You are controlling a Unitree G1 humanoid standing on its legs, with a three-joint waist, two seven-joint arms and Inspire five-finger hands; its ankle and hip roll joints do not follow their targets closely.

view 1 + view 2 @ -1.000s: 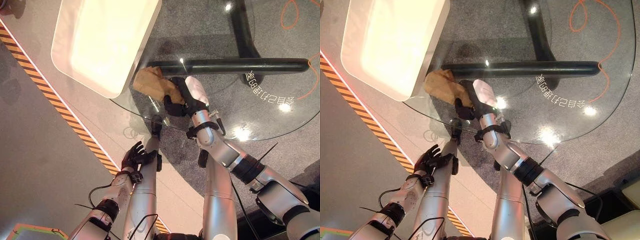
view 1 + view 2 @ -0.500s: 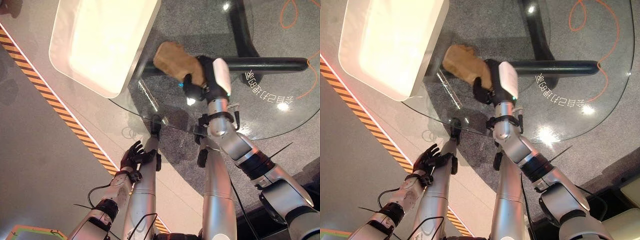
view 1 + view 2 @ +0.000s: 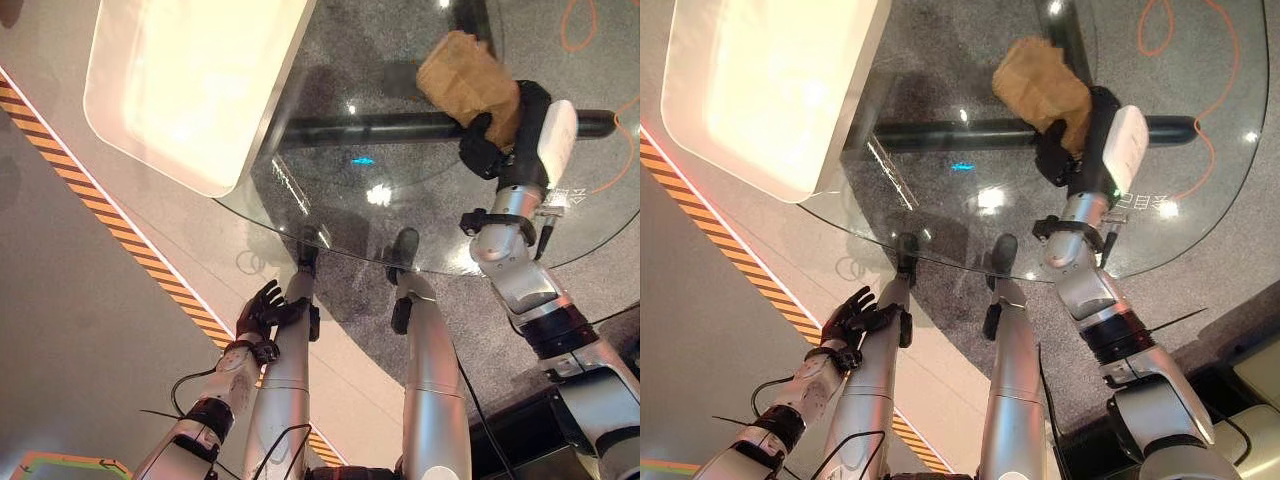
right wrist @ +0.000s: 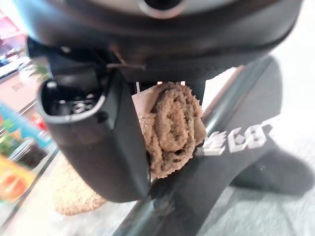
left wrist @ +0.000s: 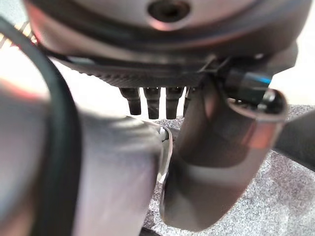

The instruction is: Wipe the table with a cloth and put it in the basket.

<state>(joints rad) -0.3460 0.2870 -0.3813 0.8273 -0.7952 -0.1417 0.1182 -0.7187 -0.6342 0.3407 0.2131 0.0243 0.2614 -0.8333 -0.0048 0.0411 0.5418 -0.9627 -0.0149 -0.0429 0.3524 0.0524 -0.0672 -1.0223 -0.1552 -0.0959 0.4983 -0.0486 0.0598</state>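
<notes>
Brown cloth [image 3: 466,82], bunched, sits at the frame's upper right on the glass table [image 3: 400,225], gripped by the right hand's [image 3: 500,135] curled fingers. Wiping looks underway; the hand is carrying it away from the white basket [image 3: 120,140] at upper left. Left hand [image 3: 262,312] hangs relaxed at lower left, fingers loosely spread.

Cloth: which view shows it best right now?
Left eye view. There the whole tan cloth lies on the glass table, gripped at one end by the right hand. The right eye view shows much the same. The right wrist view shows just a bunched part past the hand.
</notes>
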